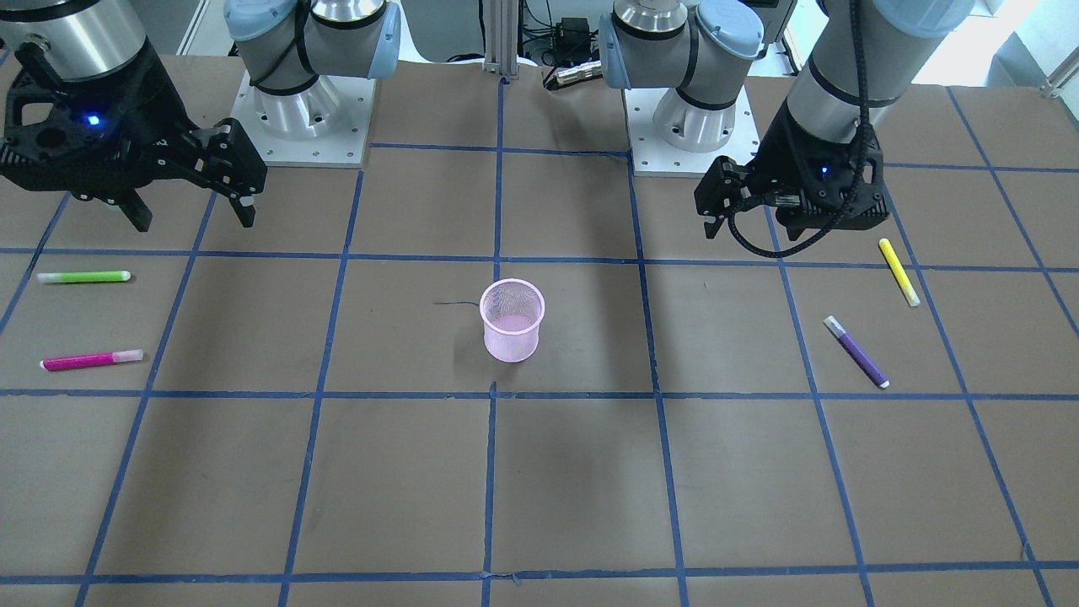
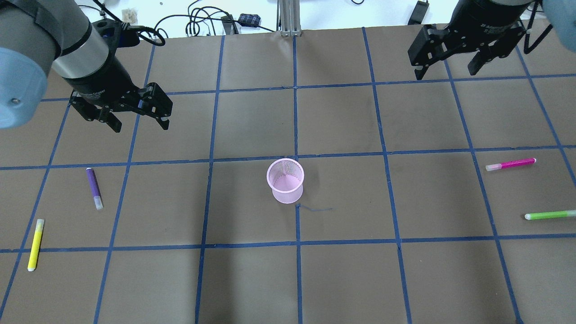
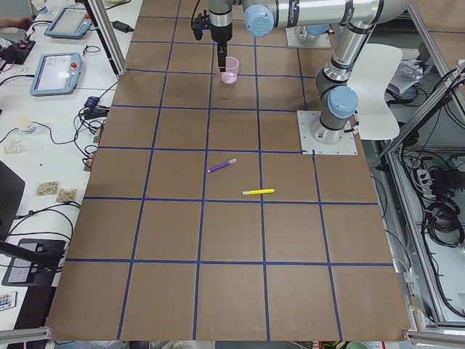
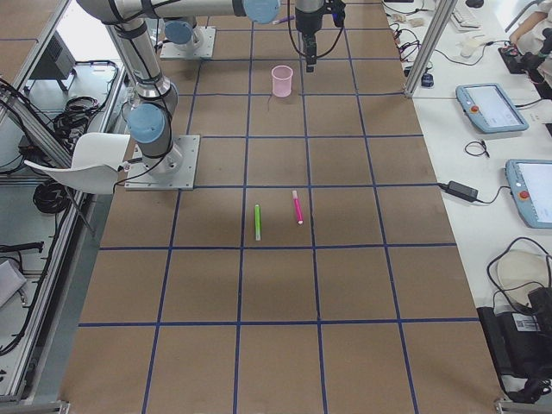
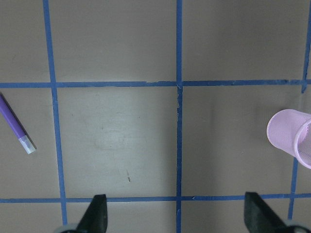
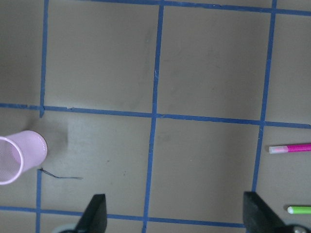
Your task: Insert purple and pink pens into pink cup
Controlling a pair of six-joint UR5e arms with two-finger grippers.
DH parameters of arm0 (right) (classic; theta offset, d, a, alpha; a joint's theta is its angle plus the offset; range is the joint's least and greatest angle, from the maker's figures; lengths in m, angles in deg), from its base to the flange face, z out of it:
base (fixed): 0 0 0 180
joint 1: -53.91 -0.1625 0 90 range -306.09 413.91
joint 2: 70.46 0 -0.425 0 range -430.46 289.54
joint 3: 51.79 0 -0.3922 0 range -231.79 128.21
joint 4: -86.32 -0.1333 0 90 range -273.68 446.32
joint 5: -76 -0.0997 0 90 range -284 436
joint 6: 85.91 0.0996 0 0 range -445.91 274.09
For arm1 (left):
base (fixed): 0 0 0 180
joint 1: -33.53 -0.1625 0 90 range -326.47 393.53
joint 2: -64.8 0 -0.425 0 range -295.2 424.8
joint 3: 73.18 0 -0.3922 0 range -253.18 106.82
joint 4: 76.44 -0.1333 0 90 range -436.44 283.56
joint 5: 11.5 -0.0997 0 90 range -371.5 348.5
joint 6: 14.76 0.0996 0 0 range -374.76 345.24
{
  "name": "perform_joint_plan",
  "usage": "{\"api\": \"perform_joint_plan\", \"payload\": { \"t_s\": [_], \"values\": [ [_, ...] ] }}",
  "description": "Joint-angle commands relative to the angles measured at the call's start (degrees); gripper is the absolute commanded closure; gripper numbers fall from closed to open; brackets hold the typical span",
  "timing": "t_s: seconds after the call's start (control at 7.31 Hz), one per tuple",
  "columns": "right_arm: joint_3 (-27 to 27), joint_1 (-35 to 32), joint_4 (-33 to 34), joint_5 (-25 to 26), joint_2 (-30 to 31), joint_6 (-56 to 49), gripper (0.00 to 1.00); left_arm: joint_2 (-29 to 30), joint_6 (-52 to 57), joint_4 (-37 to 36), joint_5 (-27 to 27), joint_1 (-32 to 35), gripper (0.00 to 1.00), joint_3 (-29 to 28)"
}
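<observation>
The pink mesh cup (image 2: 285, 180) stands upright and empty at the table's middle; it also shows in the front view (image 1: 511, 320). The purple pen (image 2: 94, 188) lies flat on my left side, below my left gripper (image 2: 138, 123), which hangs open and empty above the table. The pink pen (image 2: 510, 164) lies flat on my right side, well below my right gripper (image 2: 446, 72), which is open and empty. The left wrist view shows the purple pen (image 5: 16, 124) at the left edge and the cup (image 5: 290, 137) at the right. The right wrist view shows the pink pen (image 6: 291, 148) and the cup (image 6: 19, 156).
A yellow pen (image 2: 35, 244) lies near the purple pen on the left. A green pen (image 2: 551, 215) lies just below the pink pen on the right. Blue tape lines grid the brown table. The arm bases (image 1: 299, 110) stand at the robot's edge.
</observation>
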Motion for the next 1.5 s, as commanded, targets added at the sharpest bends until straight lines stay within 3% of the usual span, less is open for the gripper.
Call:
{"api": "perform_joint_plan", "payload": {
  "t_s": [0.0,0.27,0.55,0.82,0.96,1.23,1.37],
  "values": [
    [-0.34,4.45,-1.52,0.44,-0.11,-15.25,0.00,-0.24,-0.16,0.00,-0.03,-0.60,0.00,-0.09],
    [-1.13,12.36,-1.00,-0.26,-0.28,-34.41,0.00,0.02,0.54,-0.52,0.06,-1.22,0.00,-0.87],
    [-5.42,19.47,0.49,-0.44,-0.89,-55.29,0.00,-0.24,0.81,-1.06,-0.12,-1.57,0.00,-0.45],
    [-12.88,26.08,11.26,-0.61,-2.20,-82.78,0.00,1.16,1.25,-1.32,-2.58,-4.27,0.00,-0.17],
    [-15.09,28.45,16.45,-0.70,-3.61,-91.62,0.01,0.90,1.07,-2.63,-2.84,-7.60,0.00,-0.52],
    [-14.77,32.41,19.12,-1.40,-9.65,-106.75,0.07,1.07,1.07,-2.99,-2.32,-12.45,0.00,-0.27],
    [-14.41,35.91,19.74,-6.97,-13.25,-110.65,0.07,1.77,1.24,-5.17,-3.01,-14.56,0.00,0.17]
  ]
}}
